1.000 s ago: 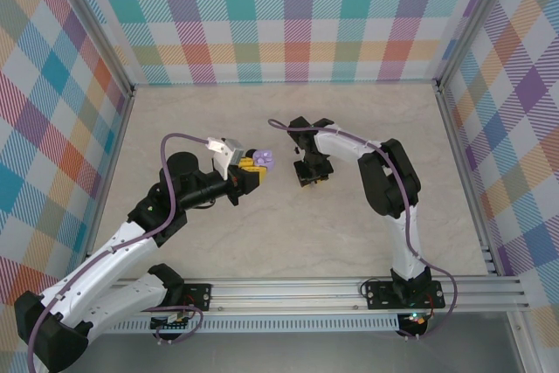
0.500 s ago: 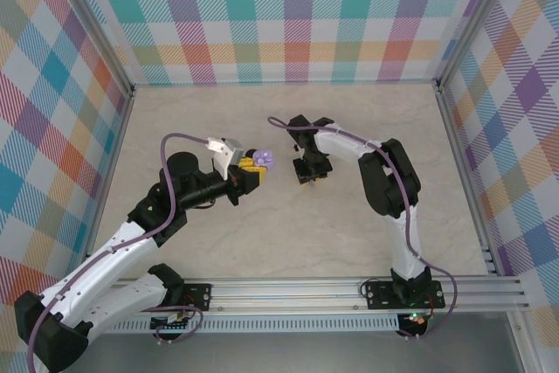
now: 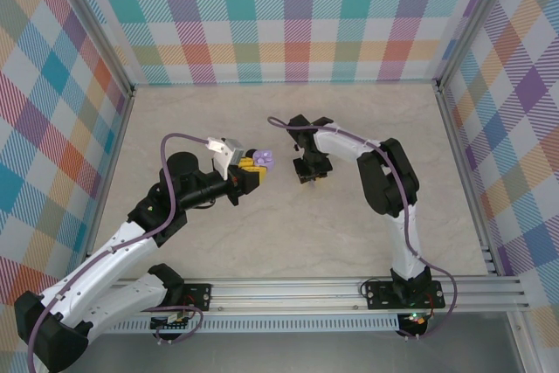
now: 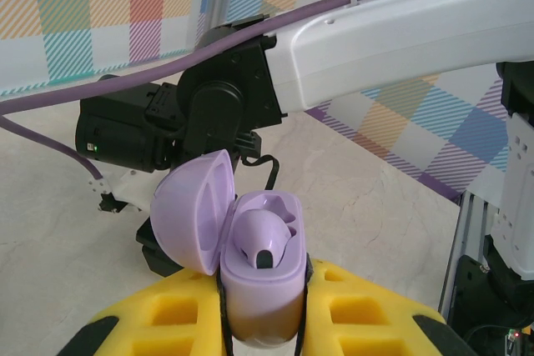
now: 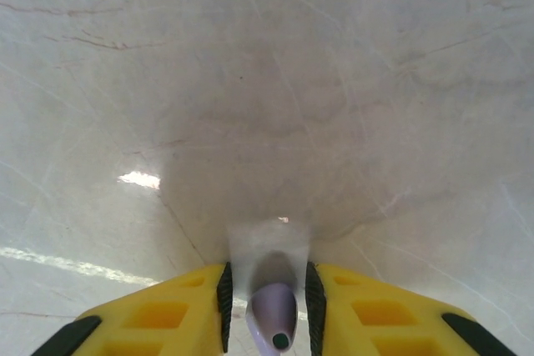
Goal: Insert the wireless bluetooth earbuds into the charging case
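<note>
Nothing visibly moved. Left gripper (image 3: 255, 165) jaws clamp the open case (image 4: 259, 289), earbud (image 4: 260, 239) seated. Right gripper (image 5: 269, 298) jaws stand open around second earbud (image 5: 274, 314).

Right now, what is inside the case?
One earbud sits in the open case; the socket beside it looks empty. Its base is hidden by the left gripper.

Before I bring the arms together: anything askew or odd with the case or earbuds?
Nothing stands out. The left tool grips the charging case squarely, lid open, with one earbud seated inside. The right tool stands open around the second earbud.
</note>
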Tool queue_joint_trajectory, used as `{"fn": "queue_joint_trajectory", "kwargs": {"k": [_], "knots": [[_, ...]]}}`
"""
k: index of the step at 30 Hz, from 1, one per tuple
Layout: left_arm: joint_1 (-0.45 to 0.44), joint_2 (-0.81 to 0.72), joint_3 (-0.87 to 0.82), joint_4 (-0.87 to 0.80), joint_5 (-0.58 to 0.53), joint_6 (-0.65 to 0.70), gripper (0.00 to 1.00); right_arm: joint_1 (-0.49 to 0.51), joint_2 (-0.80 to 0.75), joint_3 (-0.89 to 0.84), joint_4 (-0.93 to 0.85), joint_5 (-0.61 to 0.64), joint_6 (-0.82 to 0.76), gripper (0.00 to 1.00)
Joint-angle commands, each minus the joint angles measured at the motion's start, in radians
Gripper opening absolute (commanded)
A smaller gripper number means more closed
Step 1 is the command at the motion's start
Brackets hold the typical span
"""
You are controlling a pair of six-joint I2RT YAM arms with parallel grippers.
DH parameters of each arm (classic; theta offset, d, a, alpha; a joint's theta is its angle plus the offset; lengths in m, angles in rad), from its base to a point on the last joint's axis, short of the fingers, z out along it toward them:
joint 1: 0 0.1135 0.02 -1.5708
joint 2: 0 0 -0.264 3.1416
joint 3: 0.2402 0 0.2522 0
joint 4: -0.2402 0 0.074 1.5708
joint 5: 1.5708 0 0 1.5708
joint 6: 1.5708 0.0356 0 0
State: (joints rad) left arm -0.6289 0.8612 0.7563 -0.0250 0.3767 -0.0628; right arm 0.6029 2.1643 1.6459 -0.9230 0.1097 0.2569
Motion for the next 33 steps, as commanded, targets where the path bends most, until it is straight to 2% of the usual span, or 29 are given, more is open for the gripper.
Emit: {"fn": "queue_joint_trajectory", "kwargs": {"k": [1,7,15,33], "knots": [[-0.008,-0.001,0.028,0.016,0.017,-0.001,0.10,0.001,0.029,0.015,-0.034,0.003,0.002,0.31],[-0.008,0.001,0.029,0.018,0.016,-0.001,0.10,0.002,0.042,0.015,-0.052,0.001,0.008,0.29],[-0.008,0.005,0.029,0.018,0.017,-0.003,0.10,0.001,0.024,0.014,-0.083,0.010,0.005,0.33],[-0.007,0.008,0.030,0.020,0.019,-0.005,0.10,0.001,0.007,0.014,-0.097,-0.015,-0.004,0.32]]}}
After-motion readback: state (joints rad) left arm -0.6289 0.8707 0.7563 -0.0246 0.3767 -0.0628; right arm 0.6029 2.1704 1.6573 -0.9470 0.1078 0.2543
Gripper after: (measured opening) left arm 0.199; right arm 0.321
